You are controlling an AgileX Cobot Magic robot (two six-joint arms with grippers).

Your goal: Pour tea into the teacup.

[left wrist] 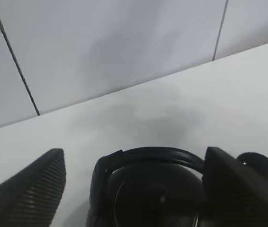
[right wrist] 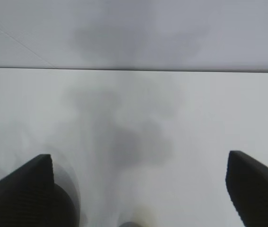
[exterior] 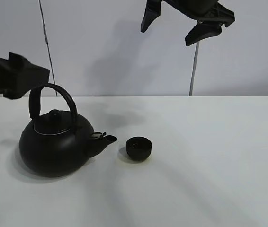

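White table (exterior: 209,165) holds kettle (exterior: 56,144) beside teacup (exterior: 138,148); left claw (left wrist: 134,189) and right claw (right wrist: 138,189) both spread wide

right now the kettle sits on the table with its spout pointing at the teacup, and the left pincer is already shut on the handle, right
Not quite. The kettle does sit on the table with its spout toward the teacup, but the left pincer is open, not shut on the handle. The left wrist view shows its fingers spread wide either side of the handle.

no readable text, no labels or brands, no numbers (kettle (exterior: 53,146) and teacup (exterior: 138,148) plain black)
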